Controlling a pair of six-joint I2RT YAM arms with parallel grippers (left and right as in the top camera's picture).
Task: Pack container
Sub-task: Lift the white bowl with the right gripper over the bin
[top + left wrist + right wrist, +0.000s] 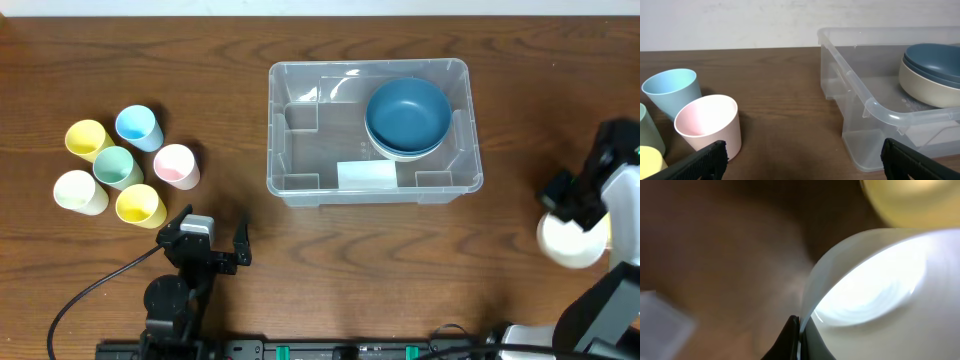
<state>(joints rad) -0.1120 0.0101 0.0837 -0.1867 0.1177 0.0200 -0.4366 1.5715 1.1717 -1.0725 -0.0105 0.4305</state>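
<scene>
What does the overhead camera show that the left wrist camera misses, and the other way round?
Only overhead: the right pincer holding a white bowl, and a cream cup. Only left wrist: a side view of the cream bowl nested under the blue bowl. Both: the clear container, the pink cup, the light blue cup and the open left pincer.
</scene>
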